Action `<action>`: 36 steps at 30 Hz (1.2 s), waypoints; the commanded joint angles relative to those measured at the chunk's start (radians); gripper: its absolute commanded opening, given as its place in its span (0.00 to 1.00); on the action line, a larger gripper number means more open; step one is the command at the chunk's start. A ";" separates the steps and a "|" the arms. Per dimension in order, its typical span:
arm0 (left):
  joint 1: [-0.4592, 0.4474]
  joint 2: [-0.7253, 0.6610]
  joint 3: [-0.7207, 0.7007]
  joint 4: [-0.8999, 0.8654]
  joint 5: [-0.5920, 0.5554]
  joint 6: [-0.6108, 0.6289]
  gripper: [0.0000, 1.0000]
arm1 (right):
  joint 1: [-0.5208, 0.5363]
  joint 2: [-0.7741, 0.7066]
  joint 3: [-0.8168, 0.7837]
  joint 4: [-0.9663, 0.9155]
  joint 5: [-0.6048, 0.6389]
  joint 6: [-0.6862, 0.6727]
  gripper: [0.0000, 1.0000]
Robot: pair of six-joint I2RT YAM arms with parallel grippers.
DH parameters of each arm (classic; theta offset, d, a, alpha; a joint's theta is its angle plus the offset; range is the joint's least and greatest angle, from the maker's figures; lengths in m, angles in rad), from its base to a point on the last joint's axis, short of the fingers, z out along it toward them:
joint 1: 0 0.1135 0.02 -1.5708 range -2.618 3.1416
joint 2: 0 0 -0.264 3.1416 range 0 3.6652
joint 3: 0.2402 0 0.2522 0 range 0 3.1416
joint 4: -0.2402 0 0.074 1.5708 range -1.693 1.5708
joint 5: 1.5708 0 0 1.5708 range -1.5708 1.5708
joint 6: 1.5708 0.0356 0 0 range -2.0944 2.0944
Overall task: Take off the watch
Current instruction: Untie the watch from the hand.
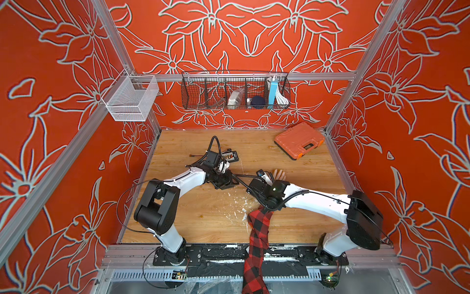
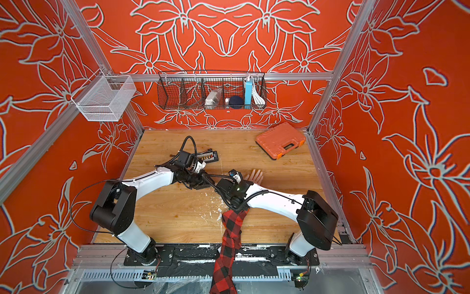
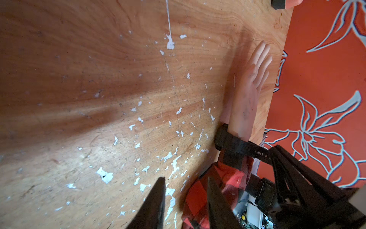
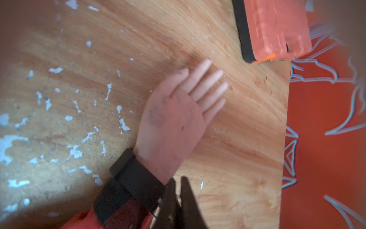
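Though left end effector [image 3: 186,179] apart, right end effector [image 4: 177,180] clamped on one watch [image 4: 138,180]

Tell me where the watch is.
In the right wrist view, the watch circles the mannequin hand at its wrist, just before the plaid sleeve, the right claw shut on its strap end.

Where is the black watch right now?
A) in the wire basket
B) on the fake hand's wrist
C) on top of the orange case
B: the watch is strapped round the wrist just below the hand.
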 commanded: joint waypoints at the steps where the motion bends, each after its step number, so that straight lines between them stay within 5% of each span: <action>1: 0.004 -0.037 -0.005 -0.014 0.003 0.015 0.36 | -0.022 -0.058 -0.025 0.068 -0.050 0.020 0.00; 17: 0.004 -0.238 -0.085 0.039 -0.077 0.056 0.35 | -0.101 -0.080 -0.031 0.540 -0.473 -0.202 0.00; 26: -0.048 -0.279 -0.140 0.157 -0.123 0.089 0.36 | -0.309 -0.129 -0.234 0.846 -0.881 -0.115 0.00; 36: -0.185 -0.248 -0.180 0.354 -0.186 0.241 0.40 | -0.411 -0.135 -0.367 0.992 -1.003 -0.056 0.00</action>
